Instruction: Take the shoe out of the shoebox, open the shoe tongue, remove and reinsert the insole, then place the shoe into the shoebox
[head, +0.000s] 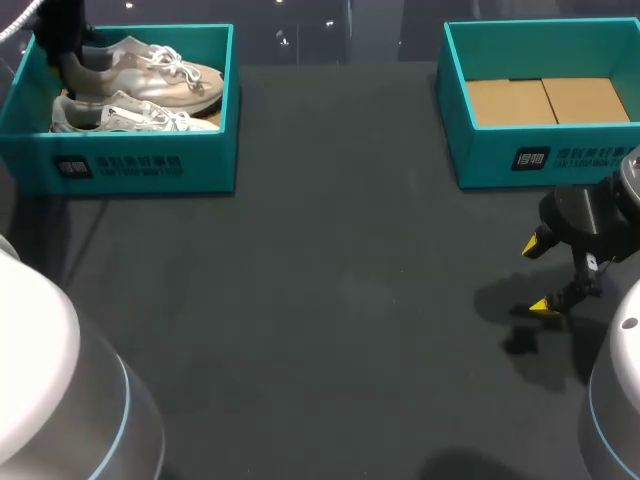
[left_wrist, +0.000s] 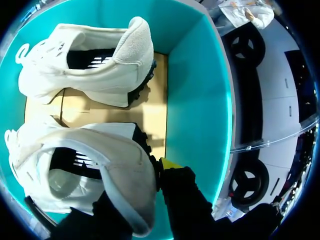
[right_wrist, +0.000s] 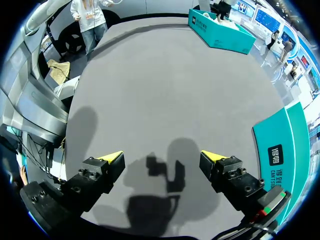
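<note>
Dark grey counter (head: 320, 300) carries two teal boxes, and the full shoebox (head: 130, 165) at its far left corner serves as the marker for everything else. Inside that full shoebox two white shoes lie side by side on the cardboard floor, their heels toward the wall where my left arm comes in. The left claw (left_wrist: 167, 167) is down inside the full shoebox at the heel of the farther shoe, with the heel collar right against it; whether it actually clamps the heel I cannot tell. The other shoe (left_wrist: 85, 70) lies just in front of the first one, in the same box and apart from the claw. Well to the right of the full shoebox, along the same far edge, stands the empty shoebox (head: 540, 155), showing only its brown cardboard bottom. The right claw (head: 540, 275) hangs over bare counter, far right of the full shoebox and nearer me than it, its yellow tips spread wide with nothing between them.
</note>
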